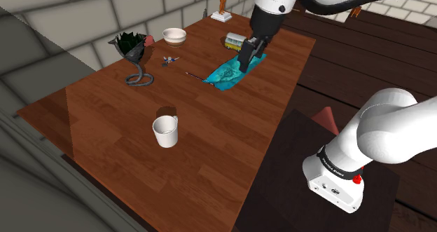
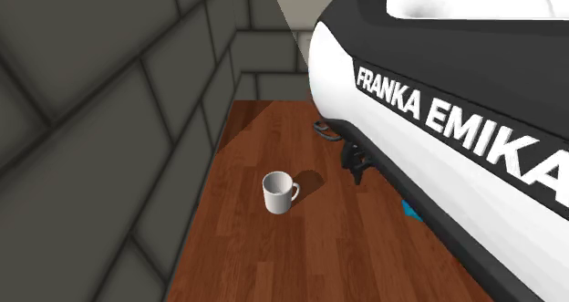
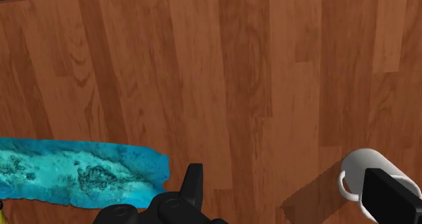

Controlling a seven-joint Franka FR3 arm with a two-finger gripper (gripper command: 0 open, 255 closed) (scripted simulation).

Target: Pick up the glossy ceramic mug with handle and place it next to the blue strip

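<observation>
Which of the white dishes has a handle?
The white mug, standing alone on bare wood. The white bowl, near the dark goblet, has no handle.

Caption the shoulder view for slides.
Open black two-finger gripper hangs by the turquoise patterned strip; the white handled mug stands apart on the wooden table.

White arm with dark joints (lettered FRANKA EMIKA) and black hand.
</observation>
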